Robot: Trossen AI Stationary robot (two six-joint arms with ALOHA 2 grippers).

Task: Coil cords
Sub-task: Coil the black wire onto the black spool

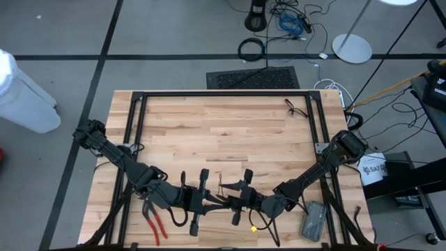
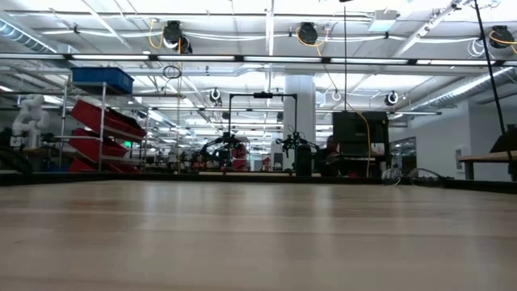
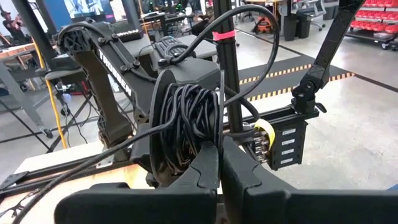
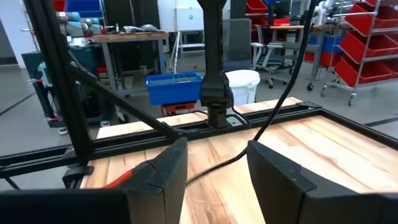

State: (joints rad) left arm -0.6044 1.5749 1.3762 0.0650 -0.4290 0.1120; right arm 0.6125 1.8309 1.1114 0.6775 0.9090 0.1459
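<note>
One cord point(image 1: 298, 108) at table's far right; left fingers point(image 3: 219, 163) closed, right fingers point(image 4: 267, 171) apart, both empty

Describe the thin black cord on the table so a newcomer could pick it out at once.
Start at the wooden table seen from above and go to its far right corner, inside the black frame. There lies the thin black cord, a small loose tangle of wire alone on bare wood. Unlike the red-handled pliers and the grey block at the near edge, it is wiry, dark and far from both arms.
</note>
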